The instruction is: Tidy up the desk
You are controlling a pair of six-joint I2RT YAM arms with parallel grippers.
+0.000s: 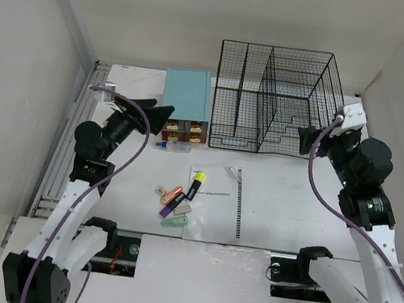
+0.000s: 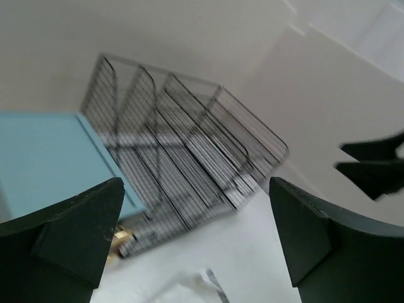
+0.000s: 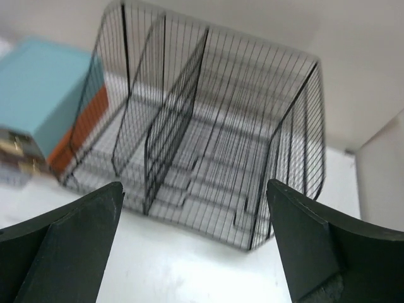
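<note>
Desk (image 1: 293, 202) is the big flat white tabletop filling the middle of the overhead view, with pale walls on three sides and a ribbed metal rail (image 1: 67, 148) running down its left edge. The surface looks matte and plain (a seam crosses it near the arm bases).

At the back sits a black wire-mesh file rack (image 1: 273, 97) with upright dividers, and a teal-topped drawer box (image 1: 187, 93) is just beside it on the left. In front of the box lies a small clear pen-like thing (image 1: 175, 147), too small to tell what it is exactly. Closer in there's a white sheet of paper (image 1: 217, 203) with a yellow-capped marker (image 1: 196, 184) on its left corner, and a loose cluster of highlighters (image 1: 173, 206) right next to that.

The left gripper (image 2: 196, 208) hangs above the desk near the drawer box, jaws spread wide, nothing between them. The right gripper (image 3: 196, 208) is up by the rack's right side, pointed at it, also wide open and holding nothing.
</note>
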